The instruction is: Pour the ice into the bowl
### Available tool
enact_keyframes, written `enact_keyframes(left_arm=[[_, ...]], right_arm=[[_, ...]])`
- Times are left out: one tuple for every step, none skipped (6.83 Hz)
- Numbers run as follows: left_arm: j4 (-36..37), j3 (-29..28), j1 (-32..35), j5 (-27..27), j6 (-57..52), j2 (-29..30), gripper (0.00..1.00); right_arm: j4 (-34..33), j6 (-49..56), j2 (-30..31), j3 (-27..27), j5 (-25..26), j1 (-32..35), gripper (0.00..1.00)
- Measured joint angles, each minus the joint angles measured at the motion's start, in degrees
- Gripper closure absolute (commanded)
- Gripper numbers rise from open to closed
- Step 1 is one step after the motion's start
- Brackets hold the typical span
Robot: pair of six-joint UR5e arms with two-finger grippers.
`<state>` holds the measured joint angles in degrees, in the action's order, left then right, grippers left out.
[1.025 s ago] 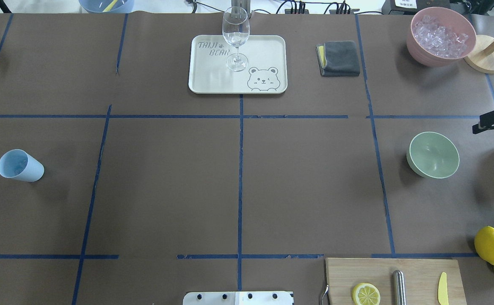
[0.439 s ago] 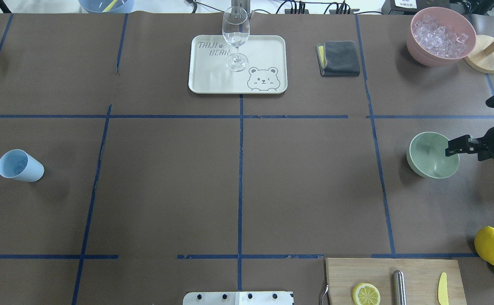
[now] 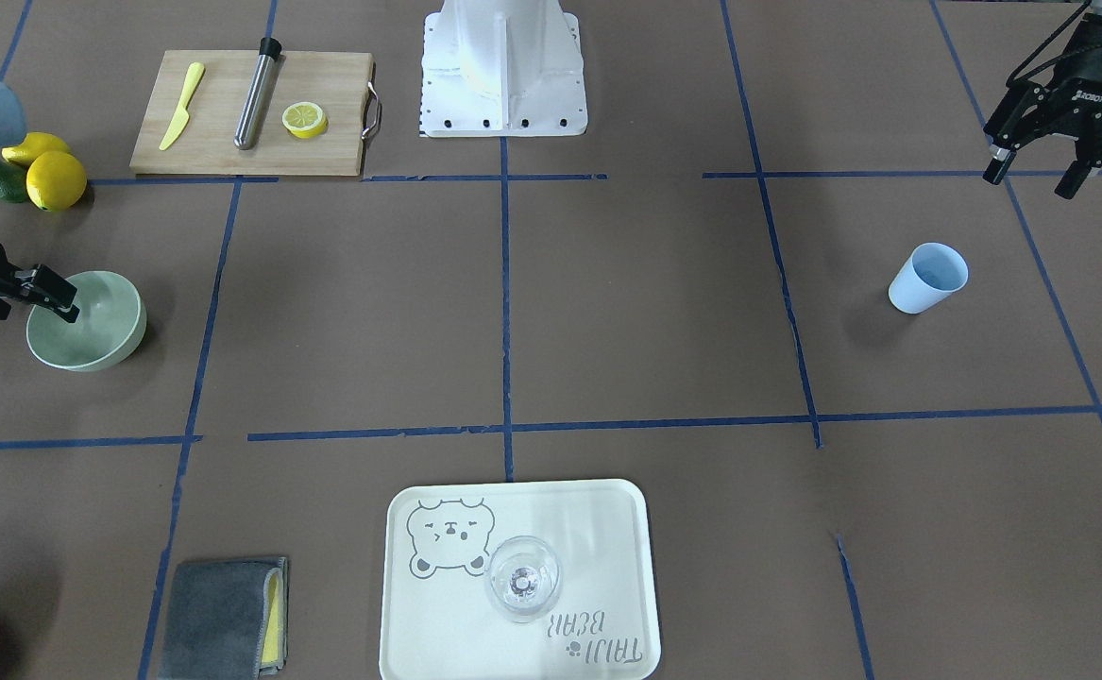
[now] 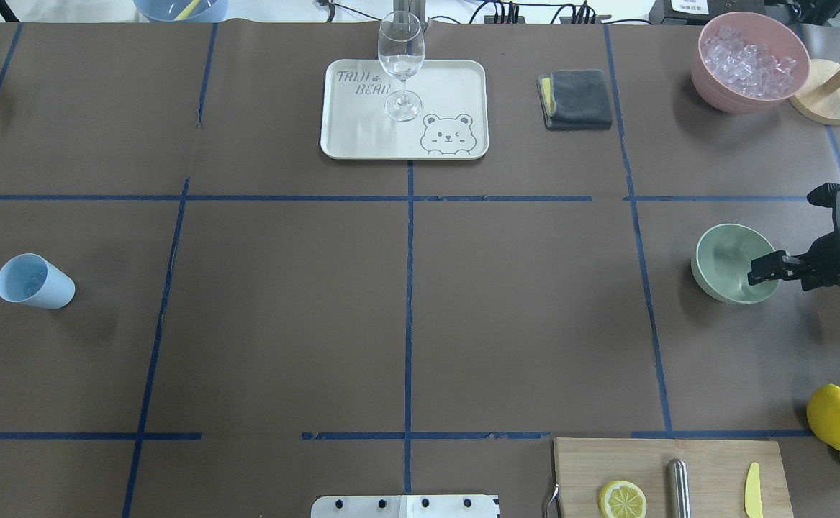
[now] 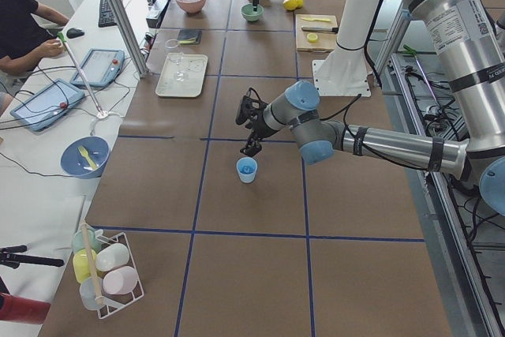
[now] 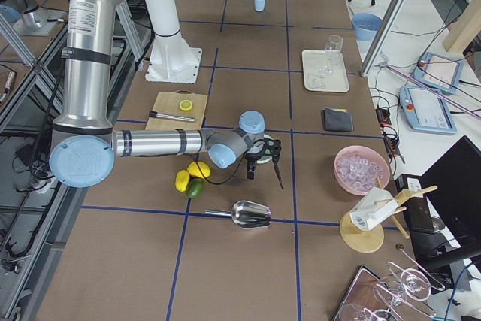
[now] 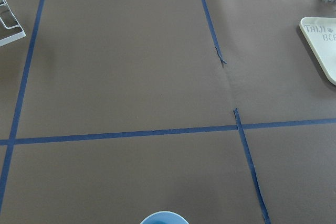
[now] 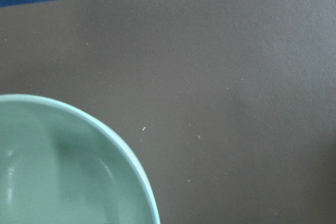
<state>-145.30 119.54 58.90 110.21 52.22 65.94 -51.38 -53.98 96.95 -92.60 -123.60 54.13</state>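
The ice (image 4: 749,59) is a heap of clear cubes in the pink container (image 4: 715,90) at the far right. The mint-green bowl (image 4: 725,262) stands upright and looks empty; it also shows in the front view (image 3: 102,331) and the right wrist view (image 8: 63,171). My right gripper (image 4: 781,235) is open and empty, with one finger (image 4: 769,267) over the bowl's near-right rim and the other outside the bowl. My left gripper (image 3: 1032,181) is open and empty, above the table near the light blue cup (image 3: 928,278).
A tray (image 4: 448,79) with a wine glass (image 4: 401,61) stands at the far middle, with a grey cloth (image 4: 576,98) beside it. A cutting board (image 4: 715,460) with a lemon half, and whole lemons (image 4: 833,416), are near right. A metal scoop (image 6: 248,214) lies beyond the lemons.
My right gripper has come in from the right edge, leftward and toward the robot; one finger now hangs over the bowl's rim. My left gripper has also moved a little, staying level; nothing else has moved.
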Motion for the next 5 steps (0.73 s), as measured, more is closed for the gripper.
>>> enact_keyframes(left_arm=[[-0.08,0.04,-1.43,-1.68,1.18,-0.02,0.00],[-0.17,0.05,-4.03,-4.32,3.49,-0.02,0.00],[-0.24,0.03,-6.44,-6.49,5.57,-0.02,0.00],[-0.29,-0.05,-7.65,-7.43,6.66,-0.02,0.00],[-0.32,-0.21,-8.27,-7.80,7.12,-0.02,0.00]], right_arm=[[1.07,-0.37,-0.06,0.52,-0.18,-0.17,1.00],[1.50,-0.57,-0.21,0.63,-0.43,-0.21,1.00],[1.65,-0.64,-0.44,0.40,-1.11,-0.24,1.00],[1.69,-0.67,-0.66,0.11,-2.60,-0.18,1.00],[1.73,-0.68,-0.85,-0.33,-4.38,-0.05,1.00]])
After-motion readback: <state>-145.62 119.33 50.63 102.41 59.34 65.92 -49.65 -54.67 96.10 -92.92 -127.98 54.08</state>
